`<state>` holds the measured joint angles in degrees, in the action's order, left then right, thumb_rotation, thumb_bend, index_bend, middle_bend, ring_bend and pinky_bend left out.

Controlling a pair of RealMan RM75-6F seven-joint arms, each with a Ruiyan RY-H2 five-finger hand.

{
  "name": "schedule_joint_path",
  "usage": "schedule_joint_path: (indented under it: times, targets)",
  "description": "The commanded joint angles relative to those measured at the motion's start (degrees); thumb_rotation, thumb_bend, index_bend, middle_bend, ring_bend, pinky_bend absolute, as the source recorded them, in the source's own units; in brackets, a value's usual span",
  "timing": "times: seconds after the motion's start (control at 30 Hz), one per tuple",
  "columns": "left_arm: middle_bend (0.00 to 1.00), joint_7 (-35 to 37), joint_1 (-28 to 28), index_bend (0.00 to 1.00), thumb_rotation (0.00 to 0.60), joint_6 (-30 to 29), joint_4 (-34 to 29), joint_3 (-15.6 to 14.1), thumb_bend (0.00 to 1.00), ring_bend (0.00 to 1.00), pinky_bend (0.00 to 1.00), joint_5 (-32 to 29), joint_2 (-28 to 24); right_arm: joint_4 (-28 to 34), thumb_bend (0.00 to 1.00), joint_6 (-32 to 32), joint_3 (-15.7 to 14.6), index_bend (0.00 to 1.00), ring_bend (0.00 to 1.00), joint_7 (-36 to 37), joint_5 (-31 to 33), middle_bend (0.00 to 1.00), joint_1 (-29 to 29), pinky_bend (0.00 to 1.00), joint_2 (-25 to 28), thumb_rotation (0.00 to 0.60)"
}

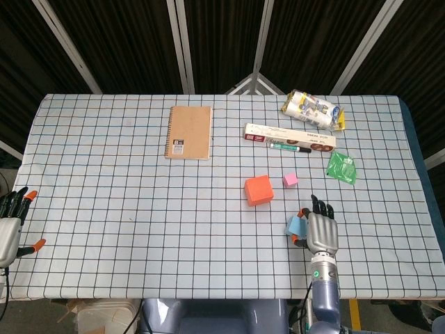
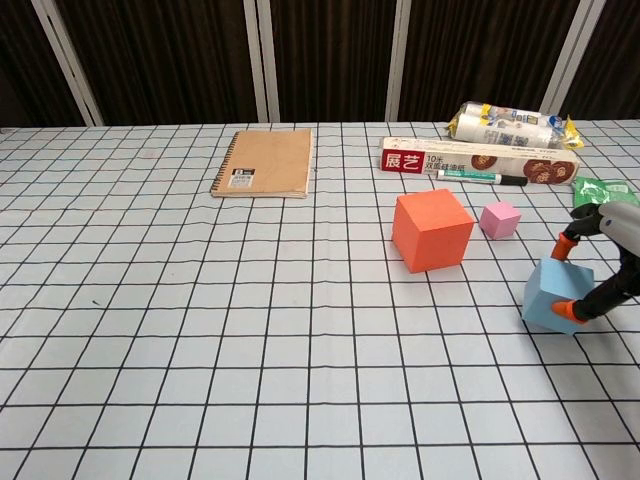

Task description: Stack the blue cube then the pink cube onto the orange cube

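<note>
The orange cube (image 1: 258, 190) (image 2: 431, 231) stands near the middle of the table, with the small pink cube (image 1: 290, 179) (image 2: 500, 219) just to its right. My right hand (image 1: 322, 232) (image 2: 606, 262) grips the blue cube (image 1: 296, 225) (image 2: 556, 295) between thumb and fingers, the cube tilted and slightly off the cloth, to the right of and nearer than the orange cube. My left hand (image 1: 10, 226) hovers at the table's left edge, fingers apart and holding nothing.
A brown notebook (image 1: 189, 131) (image 2: 264, 162) lies at the back left. A long red-and-white box (image 1: 289, 136) (image 2: 478, 160) with a marker (image 1: 290, 147) in front, a snack bag (image 1: 313, 109) (image 2: 516, 126) and a green packet (image 1: 341, 167) (image 2: 598, 189) lie at the back right.
</note>
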<state>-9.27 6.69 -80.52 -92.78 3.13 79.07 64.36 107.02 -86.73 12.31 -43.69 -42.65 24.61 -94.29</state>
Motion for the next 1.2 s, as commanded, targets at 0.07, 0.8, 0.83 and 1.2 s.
schedule_joint_path:
  times: [0.07,0.8,0.83,1.2]
  targets:
    - [0.0,0.32,-0.12,0.05,0.6,-0.24,0.01,-0.01,0.11,0.0,0.0,0.12,-0.13,1.46,0.36,-0.32,-1.25,0.43,0.0,-3.77,-3.7,0.0,1.38,0.0,3.63,0.6]
    - [0.0,-1.13,-0.23,0.05,0.6,-1.67,0.27,0.2,0.11,0.0,0.0,0.89,0.76,-8.52,0.45,26.03,-3.69,0.48,0.0,21.65,-28.14,0.0,7.88,0.0,28.04,0.6]
    - [0.0,-1.07,-0.16,0.05,0.6,-1.8,0.44,0.27,0.11,0.0,0.0,1.12,0.9,-8.98,0.45,27.4,-3.58,0.48,0.0,23.86,-29.09,0.0,8.42,0.0,28.72,0.6]
    - [0.0,2.59,0.01,0.05,0.6,-6.1,4.71,0.53,0.11,0.0,0.0,6.66,2.75,-15.52,0.5,40.05,-2.84,0.49,0.0,32.16,-38.6,0.0,18.06,0.0,31.16,0.6]
